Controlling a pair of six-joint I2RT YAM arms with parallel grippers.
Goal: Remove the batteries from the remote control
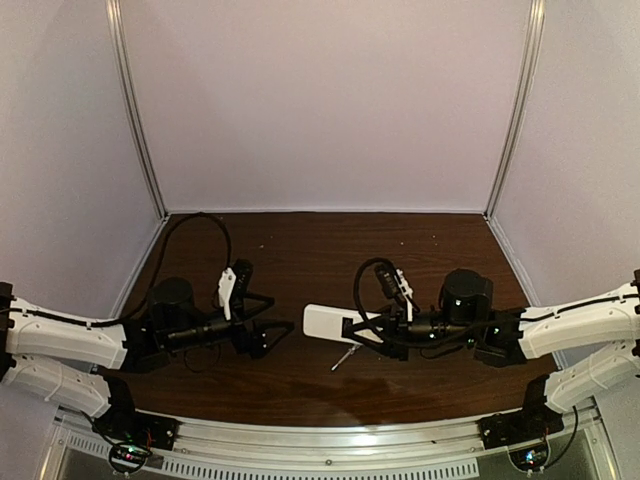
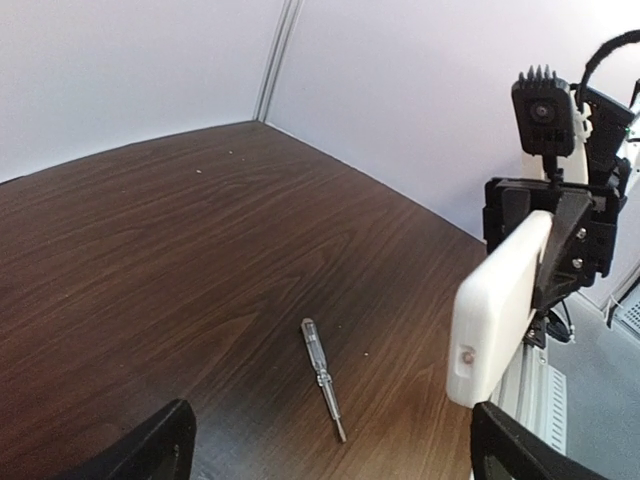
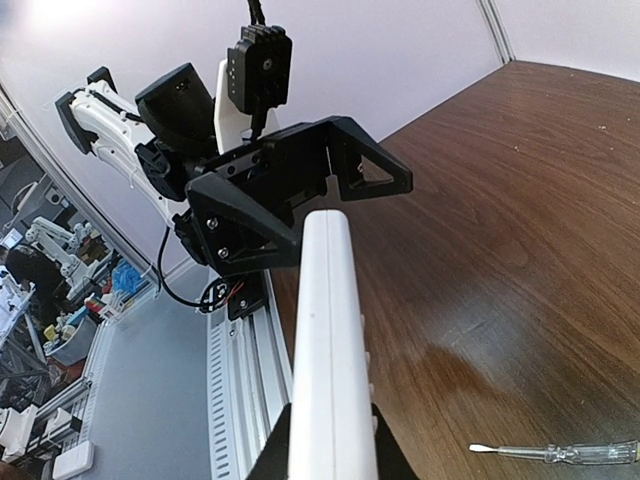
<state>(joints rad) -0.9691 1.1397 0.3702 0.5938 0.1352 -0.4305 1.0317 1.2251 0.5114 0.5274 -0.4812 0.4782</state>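
The right claw is clamped on one end of the white remote control, holding it raised off the dark wooden counter. Its free end points at the left claw, nearby with jaws spread open. A slim screwdriver lies on the counter just beneath.

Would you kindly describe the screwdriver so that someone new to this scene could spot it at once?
Start at the dark wooden table; over its middle the right gripper holds a white remote. Just on the arms' side of that remote, flat on the wood, lies the screwdriver. It is the only slim silvery rod there, far thinner than the remote.
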